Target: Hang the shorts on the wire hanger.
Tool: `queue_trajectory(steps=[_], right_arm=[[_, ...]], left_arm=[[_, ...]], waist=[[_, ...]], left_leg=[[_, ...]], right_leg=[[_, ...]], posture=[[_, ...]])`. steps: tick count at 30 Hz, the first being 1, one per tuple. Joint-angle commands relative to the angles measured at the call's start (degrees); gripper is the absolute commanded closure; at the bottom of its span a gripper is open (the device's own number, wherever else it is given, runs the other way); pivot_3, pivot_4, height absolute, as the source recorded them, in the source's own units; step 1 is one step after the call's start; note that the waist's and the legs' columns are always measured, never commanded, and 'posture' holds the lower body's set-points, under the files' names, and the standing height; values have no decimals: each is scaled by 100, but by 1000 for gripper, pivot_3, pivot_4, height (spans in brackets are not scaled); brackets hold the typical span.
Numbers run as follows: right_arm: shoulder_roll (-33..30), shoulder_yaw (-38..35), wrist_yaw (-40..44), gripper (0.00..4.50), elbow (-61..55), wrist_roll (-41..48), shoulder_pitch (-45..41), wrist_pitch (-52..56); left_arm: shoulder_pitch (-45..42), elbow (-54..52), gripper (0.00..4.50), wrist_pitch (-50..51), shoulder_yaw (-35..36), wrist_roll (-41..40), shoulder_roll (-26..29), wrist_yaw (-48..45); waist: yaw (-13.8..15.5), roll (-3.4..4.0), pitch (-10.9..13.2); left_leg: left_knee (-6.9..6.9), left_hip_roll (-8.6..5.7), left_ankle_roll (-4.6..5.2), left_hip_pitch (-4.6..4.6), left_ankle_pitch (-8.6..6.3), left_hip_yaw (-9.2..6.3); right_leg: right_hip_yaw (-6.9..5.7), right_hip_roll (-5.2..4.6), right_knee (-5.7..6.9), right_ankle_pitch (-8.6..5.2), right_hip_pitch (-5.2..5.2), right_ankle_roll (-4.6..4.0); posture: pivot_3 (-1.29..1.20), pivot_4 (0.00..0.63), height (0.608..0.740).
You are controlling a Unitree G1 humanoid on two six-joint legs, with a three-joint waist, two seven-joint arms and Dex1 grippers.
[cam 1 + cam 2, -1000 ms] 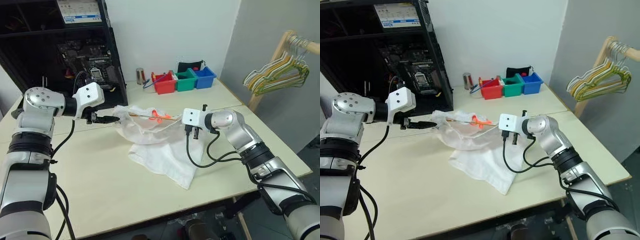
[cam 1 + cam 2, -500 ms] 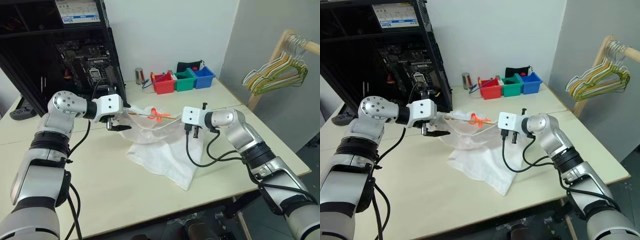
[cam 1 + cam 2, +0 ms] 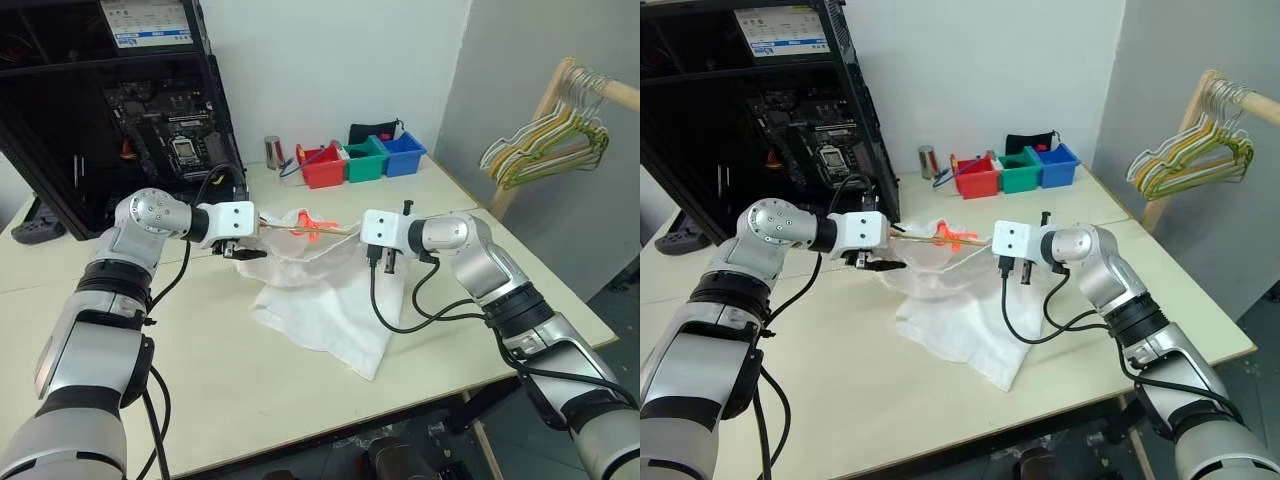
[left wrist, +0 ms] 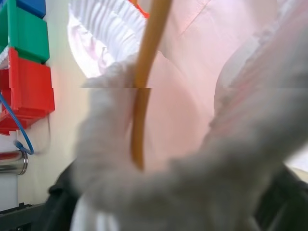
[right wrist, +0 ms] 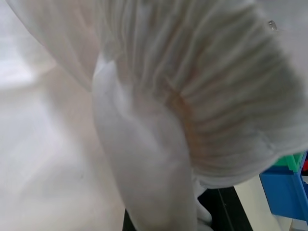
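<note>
2 grippers at shorts (image 3: 320, 300): right gripper (image 3: 352, 233) clamped on wire hanger (image 3: 300, 230); left gripper (image 3: 250, 253) grip unclear.

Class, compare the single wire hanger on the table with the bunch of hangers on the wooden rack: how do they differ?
The wire hanger is one tan wire; the bunch of hangers mixes green, yellow and white. The wire hanger is threaded through the white shorts over the table; the bunch hangs bare from the rack. Both are thin wire.
</note>
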Motion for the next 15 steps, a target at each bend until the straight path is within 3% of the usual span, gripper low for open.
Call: queue_trajectory(steps=[1,11,15], right_arm=[[-43,-86,4,4500,-319,-25,-48,0],[-80,-44,51,4500,-351,-59,-25,-51],[-110,-31,77,4500,-385,-51,-7,-70]], left_arm=[[-139,-55,2153,-46,128,-99,41,54],[-53,-298,4364,24,188,-184,92,28],[20,-501,4485,110,229,-257,92,-6]], waist=[[0,0,0],[3,0,0],[6,0,0]], left_leg=[[0,0,0,0,0,0],[0,0,0,-1,0,0],[0,0,0,-1,0,0]], right_leg=[[0,0,0,0,0,0],[0,0,0,0,0,0],[0,-1,0,0,0,0]], posture=[[-144,0,740],[-138,0,740],[-138,0,740]])
